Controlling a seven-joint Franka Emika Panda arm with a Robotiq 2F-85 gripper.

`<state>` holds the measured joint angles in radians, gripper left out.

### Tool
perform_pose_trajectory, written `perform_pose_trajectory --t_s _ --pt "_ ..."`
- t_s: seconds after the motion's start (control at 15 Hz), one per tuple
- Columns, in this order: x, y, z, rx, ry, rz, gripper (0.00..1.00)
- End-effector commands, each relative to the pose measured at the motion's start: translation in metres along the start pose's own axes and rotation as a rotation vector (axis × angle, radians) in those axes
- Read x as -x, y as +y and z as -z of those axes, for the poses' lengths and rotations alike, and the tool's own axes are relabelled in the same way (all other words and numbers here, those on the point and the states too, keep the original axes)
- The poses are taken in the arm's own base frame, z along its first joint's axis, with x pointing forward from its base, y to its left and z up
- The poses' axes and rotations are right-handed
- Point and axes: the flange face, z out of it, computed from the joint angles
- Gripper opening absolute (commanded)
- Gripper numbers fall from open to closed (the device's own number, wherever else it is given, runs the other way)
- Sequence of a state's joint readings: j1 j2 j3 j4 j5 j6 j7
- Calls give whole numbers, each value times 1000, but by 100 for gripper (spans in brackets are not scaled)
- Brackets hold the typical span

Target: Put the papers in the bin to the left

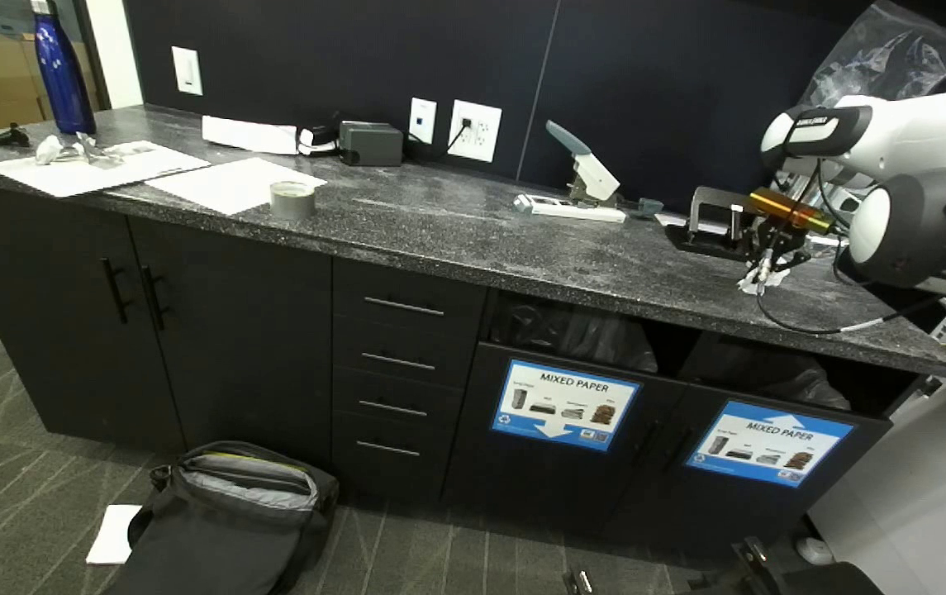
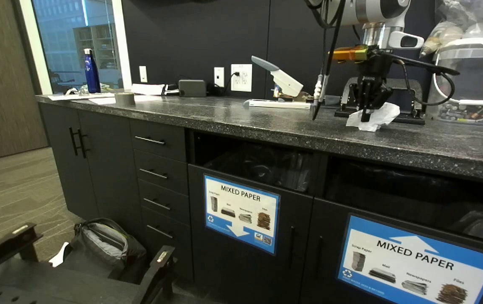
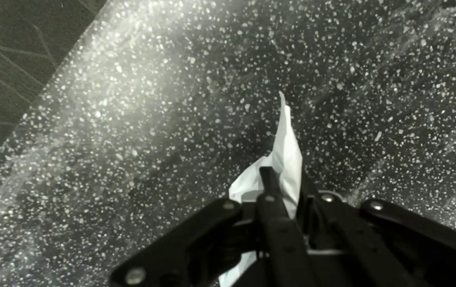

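A crumpled white paper (image 2: 384, 115) is between the fingers of my gripper (image 2: 368, 112), at the right part of the dark counter. In the wrist view the fingers of the gripper (image 3: 288, 175) are closed on the paper (image 3: 289, 157), which sticks out past the tips. The paper is at or just above the counter; I cannot tell which. The left bin (image 1: 605, 335) is an open slot under the counter with a clear liner, above a "MIXED PAPER" sign; it also shows in an exterior view (image 2: 296, 166). Its inside is mostly hidden. A second bin (image 1: 803, 380) is to its right.
A large white stapler (image 1: 595, 178) and a black hole punch (image 2: 416, 95) stand near the arm. A clear tub (image 2: 462, 80) is at the right. Flat white sheets (image 1: 229, 183), a tape roll (image 1: 292, 201) and a blue bottle (image 1: 65, 78) are far left. The counter overhangs the bins.
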<state>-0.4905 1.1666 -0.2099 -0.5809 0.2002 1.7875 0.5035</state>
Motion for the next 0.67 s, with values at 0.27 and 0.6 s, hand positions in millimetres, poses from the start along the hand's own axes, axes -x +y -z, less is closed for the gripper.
perform_pose_trajectory --t_s 0.27,0.6 --pt "19 -9 -8 21 -93 151 18" --pt "54 -33 -25 33 -184 331 16"
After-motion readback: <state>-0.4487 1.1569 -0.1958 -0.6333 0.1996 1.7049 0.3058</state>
